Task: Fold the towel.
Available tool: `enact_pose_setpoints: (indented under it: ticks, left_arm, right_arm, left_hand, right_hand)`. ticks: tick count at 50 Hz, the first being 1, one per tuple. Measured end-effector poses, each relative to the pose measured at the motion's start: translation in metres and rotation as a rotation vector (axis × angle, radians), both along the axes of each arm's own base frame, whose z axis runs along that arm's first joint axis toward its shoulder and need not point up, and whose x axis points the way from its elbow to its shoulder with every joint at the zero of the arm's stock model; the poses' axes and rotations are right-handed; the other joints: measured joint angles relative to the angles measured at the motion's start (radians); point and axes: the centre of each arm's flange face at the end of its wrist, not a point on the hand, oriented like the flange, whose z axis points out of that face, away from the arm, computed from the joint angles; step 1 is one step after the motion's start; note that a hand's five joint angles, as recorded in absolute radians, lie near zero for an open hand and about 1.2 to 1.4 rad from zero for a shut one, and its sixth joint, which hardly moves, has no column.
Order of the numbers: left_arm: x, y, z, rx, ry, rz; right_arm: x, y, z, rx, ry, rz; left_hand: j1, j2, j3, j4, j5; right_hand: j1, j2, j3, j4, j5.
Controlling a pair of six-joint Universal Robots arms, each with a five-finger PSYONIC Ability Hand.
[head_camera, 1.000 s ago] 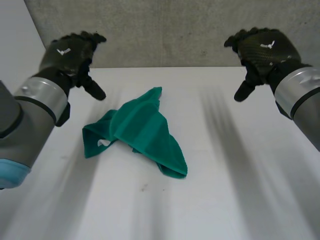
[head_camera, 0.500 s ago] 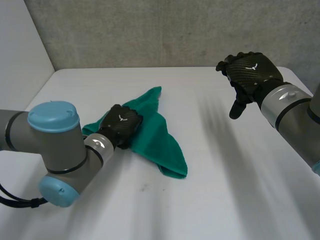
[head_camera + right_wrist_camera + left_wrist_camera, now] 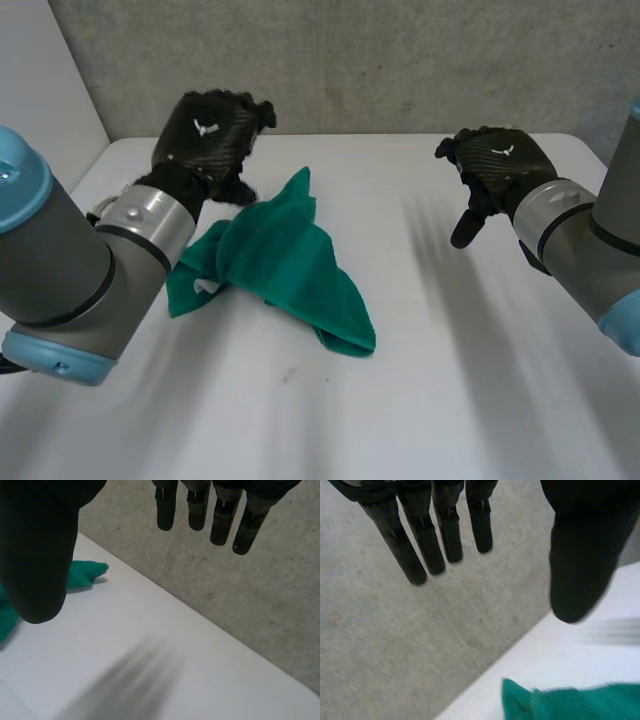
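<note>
Left hand (image 3: 210, 135) now off towel (image 3: 285, 255); white table (image 3: 480, 400), seemingly concrete wall (image 3: 400, 60).

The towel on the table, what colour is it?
Plain green; the towel shows best in the head view.

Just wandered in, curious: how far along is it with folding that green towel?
Done: nothing; the towel lies crumpled on the table. In hand: nothing; the left hand hovers open near its far corner, the right hand open, apart from it. Left: flattening and every fold.
</note>
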Motion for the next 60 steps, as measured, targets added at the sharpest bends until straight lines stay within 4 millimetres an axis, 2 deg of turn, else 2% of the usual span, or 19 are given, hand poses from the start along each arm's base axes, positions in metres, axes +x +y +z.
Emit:
enact_pose_setpoints:
  ticks: [1,2,5,7,8,11,16,19,23,28,32,34,36,43,46,47,50,55,60]
  left_arm:
    - [-0.001,0.002,-0.006,0.027,-0.016,-0.005]
    - [-0.002,0.003,-0.015,0.06,-0.036,-0.011]
    - [-0.006,0.006,-0.034,0.123,-0.075,-0.023]
    - [-0.011,0.009,-0.063,0.21,-0.133,-0.039]
    - [-0.011,0.009,-0.063,0.21,-0.133,-0.039]
    - [-0.017,0.006,-0.096,0.277,-0.187,-0.048]
    - [-0.024,-0.004,-0.128,0.29,-0.21,-0.047]
    - [-0.026,-0.007,-0.133,0.28,-0.205,-0.047]
    - [-0.029,-0.015,-0.137,0.239,-0.179,-0.044]
    - [-0.029,-0.019,-0.122,0.194,-0.146,-0.034]
    - [-0.025,-0.017,-0.07,0.096,-0.055,-0.016]
    - [-0.024,-0.016,-0.063,0.087,-0.041,-0.014]
    - [-0.02,-0.011,-0.034,0.046,0.027,-0.007]
    - [-0.01,-0.003,0.012,-0.025,0.125,0.01]
    - [-0.003,0.003,0.04,-0.082,0.171,0.028]
    - [-0.003,0.003,0.04,-0.082,0.171,0.028]
    - [0.003,0.011,0.066,-0.144,0.208,0.036]
    - [0.005,0.014,0.086,-0.19,0.23,0.036]
    - [0.006,0.016,0.097,-0.211,0.232,0.036]
  right_arm:
    - [0.0,0.0,-0.002,0.008,-0.005,-0.002]
    - [0.0,-0.001,-0.003,0.015,-0.008,-0.003]
    - [0.0,-0.001,-0.008,0.031,-0.008,-0.003]
    - [0.001,-0.002,-0.013,0.043,-0.002,0.0]
    - [0.001,-0.002,-0.013,0.043,-0.002,0.0]
    - [0.003,-0.002,-0.021,0.062,0.011,0.006]
    - [0.004,-0.003,-0.031,0.085,0.025,0.011]
    - [0.005,-0.004,-0.035,0.095,0.031,0.011]
    - [0.005,-0.006,-0.045,0.114,0.049,0.01]
    - [0.005,-0.007,-0.047,0.116,0.055,0.009]
    - [0.004,-0.009,-0.046,0.11,0.055,0.003]
    - [0.004,-0.009,-0.045,0.11,0.054,0.002]
    - [0.003,-0.01,-0.044,0.109,0.049,-0.003]
    - [0.003,-0.008,-0.044,0.139,0.012,-0.011]
    - [0.005,0.0,-0.047,0.255,-0.107,-0.029]
    - [0.005,0.0,-0.047,0.255,-0.107,-0.029]
    - [0.012,0.012,-0.052,0.434,-0.311,-0.025]
    - [0.033,0.028,-0.065,0.654,-0.513,0.028]
    - [0.062,0.043,-0.082,0.759,-0.569,0.085]
  left_hand:
    - [-0.271,-0.269,-0.287,-0.291,-0.286]
    - [-0.279,-0.307,-0.325,-0.334,-0.328]
    - [-0.279,-0.312,-0.33,-0.339,-0.335]
    - [-0.279,-0.312,-0.329,-0.339,-0.335]
    - [-0.279,-0.312,-0.329,-0.339,-0.335]
    - [-0.274,-0.311,-0.328,-0.337,-0.331]
    - [-0.069,-0.129,-0.162,-0.156,-0.147]
    - [0.059,-0.011,-0.035,-0.037,-0.031]
    - [0.368,0.322,0.294,0.293,0.291]
    - [0.426,0.438,0.41,0.417,0.382]
    - [0.426,0.44,0.411,0.417,0.382]
    - [0.426,0.44,0.411,0.417,0.382]
    - [0.426,0.441,0.413,0.417,0.382]
    - [0.426,0.442,0.415,0.417,0.382]
    - [0.426,0.442,0.415,0.417,0.382]
    - [0.426,0.442,0.415,0.417,0.382]
    - [0.426,0.443,0.416,0.421,0.382]
    - [0.426,0.443,0.416,0.422,0.382]
    - [0.426,0.444,0.416,0.422,0.382]
  right_hand:
    - [0.0,0.0,0.0,0.0,0.0]
    - [0.0,0.0,0.0,0.0,0.0]
    - [0.0,0.0,0.0,0.0,0.0]
    - [0.0,0.0,0.0,0.0,0.0]
    - [0.0,0.0,0.0,0.0,0.0]
    - [0.0,0.0,0.0,0.0,0.0]
    - [0.0,0.0,0.0,0.0,0.0]
    - [0.0,0.0,0.0,0.0,0.0]
    - [0.0,0.0,0.0,0.0,0.0]
    - [0.0,0.0,0.0,0.0,0.0]
    - [0.0,0.0,0.0,0.0,0.0]
    - [0.0,0.0,0.0,0.0,0.0]
    - [0.0,0.0,0.0,0.0,0.0]
    - [0.0,0.0,0.0,0.0,0.0]
    - [0.0,0.0,0.0,0.0,0.0]
    - [0.0,0.0,0.0,0.0,0.0]
    - [0.0,0.0,0.0,0.0,0.0]
    - [0.0,0.0,0.0,0.0,0.0]
    - [0.0,0.0,0.0,0.0,0.0]
